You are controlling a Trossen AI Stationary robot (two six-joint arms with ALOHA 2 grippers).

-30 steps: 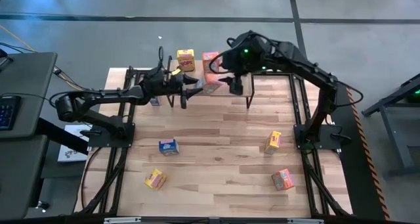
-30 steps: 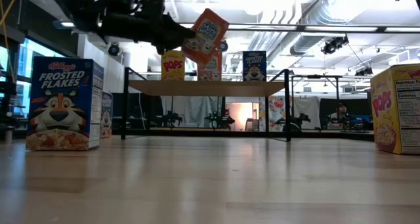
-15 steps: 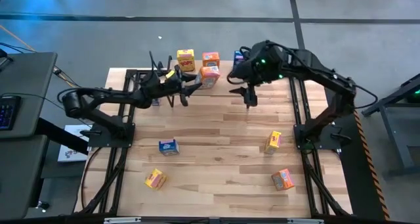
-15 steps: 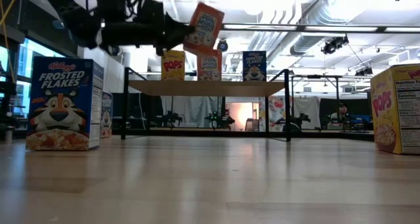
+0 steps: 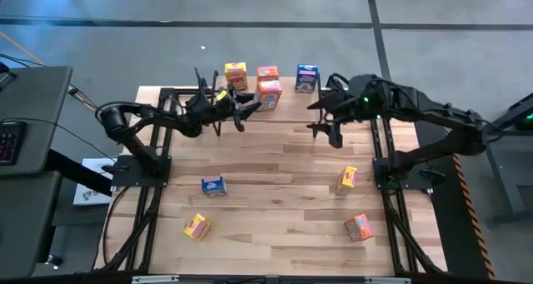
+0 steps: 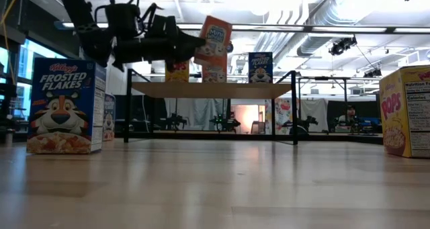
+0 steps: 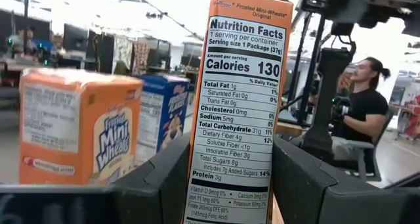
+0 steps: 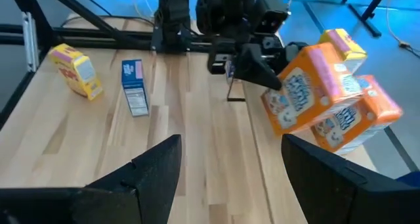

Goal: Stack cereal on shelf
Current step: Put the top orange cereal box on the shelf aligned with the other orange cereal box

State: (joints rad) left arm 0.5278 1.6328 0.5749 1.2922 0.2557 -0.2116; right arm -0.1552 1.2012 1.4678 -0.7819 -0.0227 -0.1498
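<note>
Left gripper (image 6: 191, 46) pinches a small orange cardboard cereal box (image 6: 214, 38) above another on the light wood shelf (image 6: 211, 89); right gripper (image 5: 326, 117) hangs spread, empty.

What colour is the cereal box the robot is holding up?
Orange: the held box in the left gripper, clearest in the right wrist view.

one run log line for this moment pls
left claw: shut on orange cardboard cereal box | above orange box on shelf | right claw: open, empty
</note>
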